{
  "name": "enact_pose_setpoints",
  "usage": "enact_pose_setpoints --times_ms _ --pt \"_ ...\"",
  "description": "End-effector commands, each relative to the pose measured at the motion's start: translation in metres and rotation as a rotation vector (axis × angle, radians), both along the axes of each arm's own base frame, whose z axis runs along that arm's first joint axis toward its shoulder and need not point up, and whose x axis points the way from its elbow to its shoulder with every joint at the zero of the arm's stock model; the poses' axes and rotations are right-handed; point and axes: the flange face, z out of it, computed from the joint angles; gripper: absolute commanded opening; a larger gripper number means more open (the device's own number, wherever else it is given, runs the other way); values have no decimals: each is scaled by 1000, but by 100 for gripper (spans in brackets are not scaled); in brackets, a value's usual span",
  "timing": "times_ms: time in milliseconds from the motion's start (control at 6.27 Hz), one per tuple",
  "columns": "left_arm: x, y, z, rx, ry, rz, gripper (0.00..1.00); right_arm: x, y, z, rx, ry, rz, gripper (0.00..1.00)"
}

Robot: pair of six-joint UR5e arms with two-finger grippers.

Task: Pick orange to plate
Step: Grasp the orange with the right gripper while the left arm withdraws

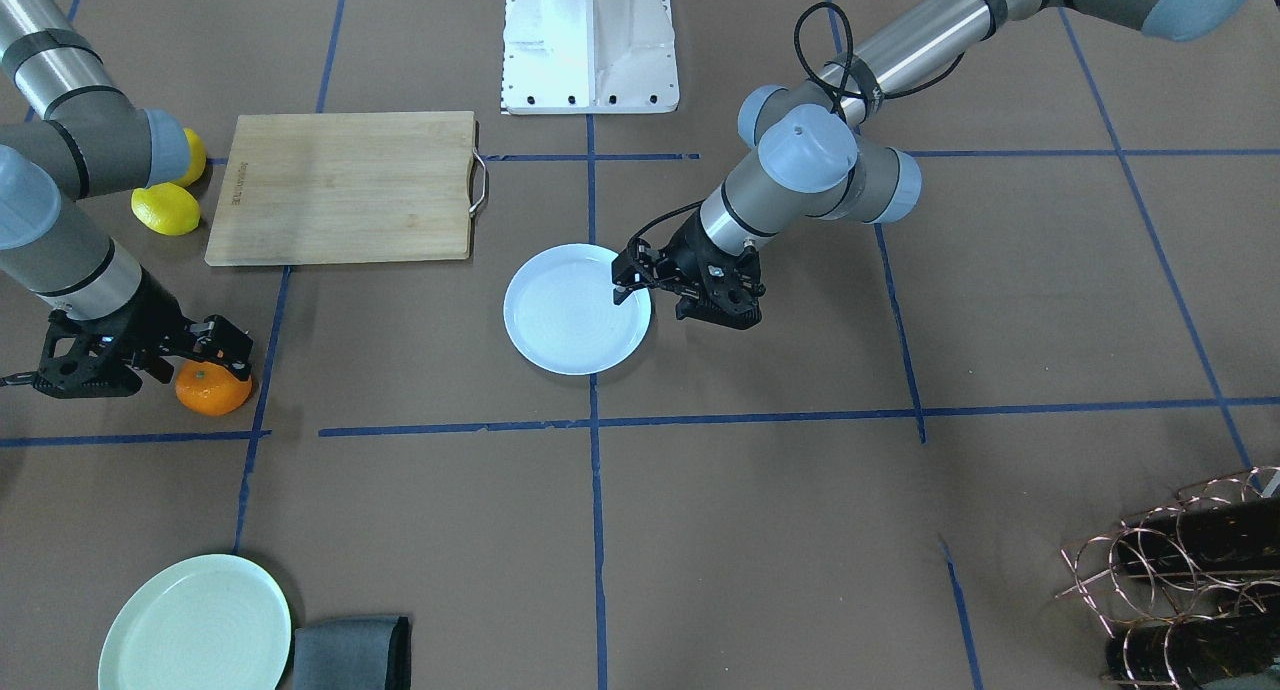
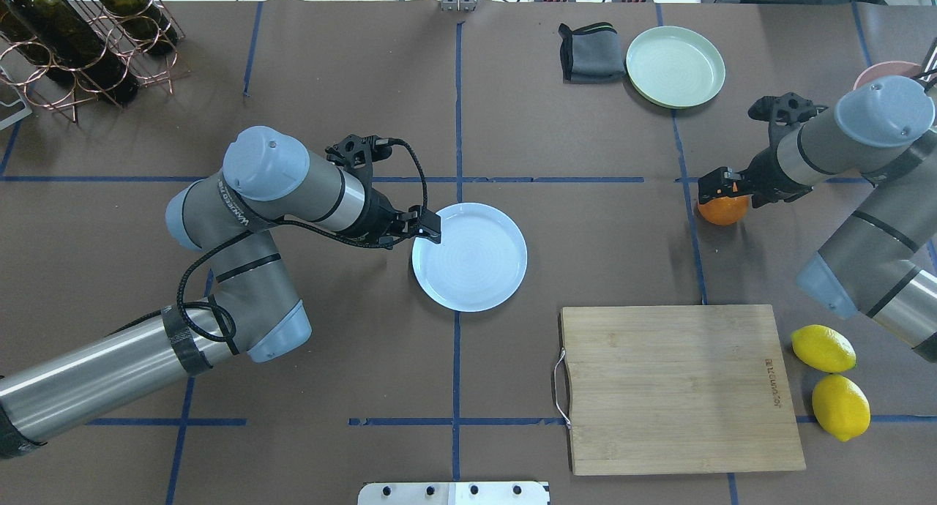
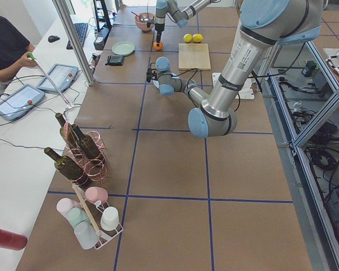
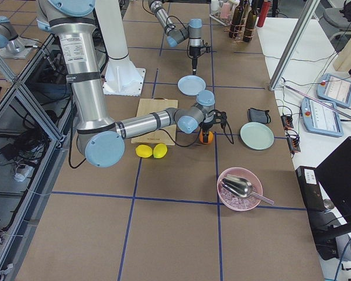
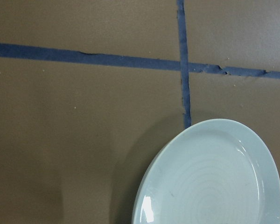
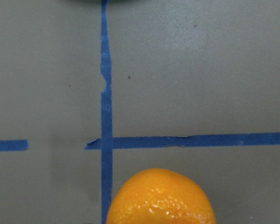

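The orange (image 1: 213,390) rests on the brown table by a blue tape line, and it fills the bottom of the right wrist view (image 6: 161,198). My right gripper (image 1: 228,348) points down over it, open, with its fingers straddling the fruit's upper part (image 2: 721,188). The pale bluish-white plate (image 2: 476,263) lies flat mid-table. My left gripper (image 2: 428,227) hovers open at that plate's near-left rim with nothing between its fingers. The left wrist view shows the plate's edge (image 5: 210,177) but no fingers.
A wooden cutting board (image 2: 677,388) lies near the robot, with two lemons (image 2: 823,348) beside it. At the far side are a mint-green plate (image 2: 675,66), a folded grey cloth (image 2: 589,51) and a wire rack of bottles (image 2: 73,44). A pink bowl (image 4: 240,188) stands beyond the orange.
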Motion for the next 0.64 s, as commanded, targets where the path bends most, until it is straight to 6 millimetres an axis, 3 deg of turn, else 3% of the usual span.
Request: enact_pose_setpoints --times_ms 0,160,319,479 --pt "0 0 0 1 -1 1 94 -14 2 10 3 32 -2 100" --pt "0 1 -1 1 2 1 94 -20 -2 10 -1 34 -4 95" --pt "-14 -2 -16 21 30 -13 95 -20 -3 10 -6 33 1 55" --pt "-70 -10 -18 53 61 -62 95 -21 -3 3 1 24 1 9"
